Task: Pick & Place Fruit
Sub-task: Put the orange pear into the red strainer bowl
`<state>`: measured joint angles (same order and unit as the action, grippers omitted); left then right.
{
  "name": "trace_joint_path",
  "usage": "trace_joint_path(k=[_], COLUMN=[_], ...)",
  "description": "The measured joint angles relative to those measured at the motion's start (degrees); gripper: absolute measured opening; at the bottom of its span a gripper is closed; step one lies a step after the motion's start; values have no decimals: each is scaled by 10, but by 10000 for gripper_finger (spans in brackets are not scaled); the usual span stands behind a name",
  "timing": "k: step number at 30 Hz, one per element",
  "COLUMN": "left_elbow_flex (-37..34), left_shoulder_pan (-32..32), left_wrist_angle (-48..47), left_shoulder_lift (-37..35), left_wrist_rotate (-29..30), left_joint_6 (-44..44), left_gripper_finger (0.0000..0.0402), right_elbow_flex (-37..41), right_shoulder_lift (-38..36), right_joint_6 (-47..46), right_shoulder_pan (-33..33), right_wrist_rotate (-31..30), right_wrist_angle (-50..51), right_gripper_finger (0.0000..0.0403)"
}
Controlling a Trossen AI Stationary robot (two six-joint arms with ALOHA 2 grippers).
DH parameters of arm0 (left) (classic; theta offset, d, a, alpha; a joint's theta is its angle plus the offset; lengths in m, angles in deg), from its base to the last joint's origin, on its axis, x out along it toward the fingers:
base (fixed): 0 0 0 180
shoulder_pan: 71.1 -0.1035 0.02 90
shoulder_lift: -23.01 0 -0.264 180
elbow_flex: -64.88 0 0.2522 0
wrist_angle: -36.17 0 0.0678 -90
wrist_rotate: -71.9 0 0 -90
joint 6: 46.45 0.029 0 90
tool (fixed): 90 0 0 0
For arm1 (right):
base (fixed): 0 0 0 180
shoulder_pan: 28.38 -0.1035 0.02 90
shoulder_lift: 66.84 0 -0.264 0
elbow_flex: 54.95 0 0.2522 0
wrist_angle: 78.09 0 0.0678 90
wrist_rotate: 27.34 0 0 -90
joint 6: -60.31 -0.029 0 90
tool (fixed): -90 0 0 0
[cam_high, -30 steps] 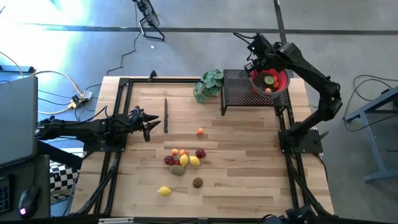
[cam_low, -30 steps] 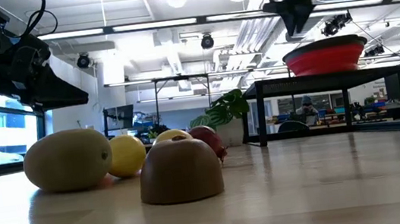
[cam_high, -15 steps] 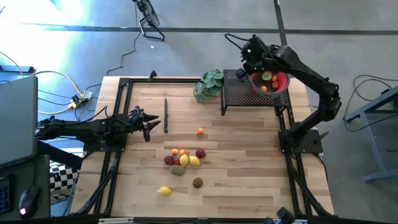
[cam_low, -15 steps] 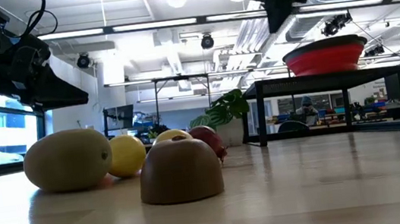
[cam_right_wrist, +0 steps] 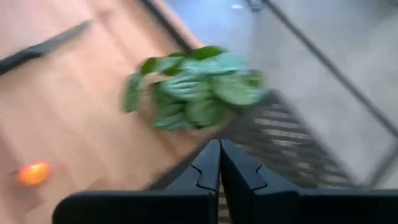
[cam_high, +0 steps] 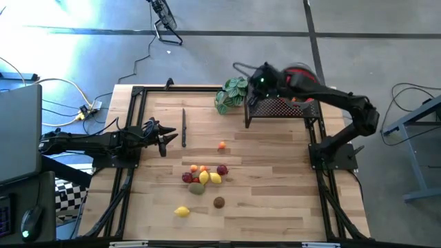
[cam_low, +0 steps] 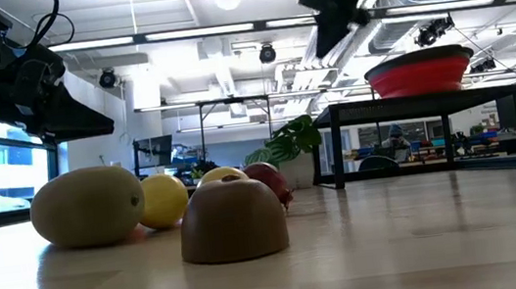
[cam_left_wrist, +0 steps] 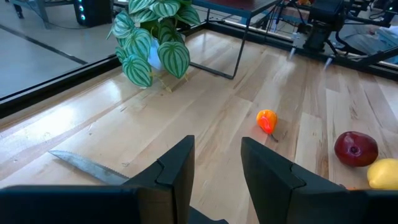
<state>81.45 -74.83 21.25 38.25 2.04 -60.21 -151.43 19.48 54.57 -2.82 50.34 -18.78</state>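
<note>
Several small toy fruits (cam_high: 203,176) lie in a cluster on the wooden table. An orange one (cam_high: 221,145) lies apart, with a yellow one (cam_high: 182,211) and a brown one (cam_high: 218,202) nearer the front. The red bowl (cam_low: 419,70) stands on a black mesh stand (cam_high: 275,108) at the far right, and my right arm covers it in the high view. My right gripper (cam_high: 256,80) hangs shut and empty above the stand's left edge, beside the plant. My left gripper (cam_high: 172,138) rests open at the table's left with nothing between its fingers (cam_left_wrist: 217,168).
A green leafy plant (cam_high: 231,93) stands at the far middle next to the stand. A knife (cam_high: 184,126) lies on the table in front of my left gripper. Black frame rails run along the table's left and right sides.
My right gripper has left its place over the red bowl and gone toward the table's left edge. It has sunk a little and tipped, and now hangs over the stand's left edge near the plant. The fruits and my left arm have not moved.
</note>
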Motion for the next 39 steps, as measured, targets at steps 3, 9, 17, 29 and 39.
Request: trace_joint_path(k=[3,9,17,29,39], left_elbow_flex=[0,0,0,0,0], left_shoulder_pan=[0,0,0,0,0], left_wrist_angle=[-1,-2,-2,-2,-2], left_shoulder_lift=[0,0,0,0,0], left_wrist_rotate=[0,0,0,0,0], left_joint_6=[0,0,0,0,0], left_gripper_finger=[127,127,127,127,127], right_elbow_flex=[63,134,142,142,144], right_shoulder_lift=[-11,-35,-72,-85,-82], right_joint_6=[0,-2,33,56,49], right_shoulder_pan=[-17,-59,-141,-225,-258], right_wrist_rotate=[55,121,128,123,122], right_wrist_angle=[-99,-248,-298,-295,-305], right_gripper_finger=[5,5,3,2,2])
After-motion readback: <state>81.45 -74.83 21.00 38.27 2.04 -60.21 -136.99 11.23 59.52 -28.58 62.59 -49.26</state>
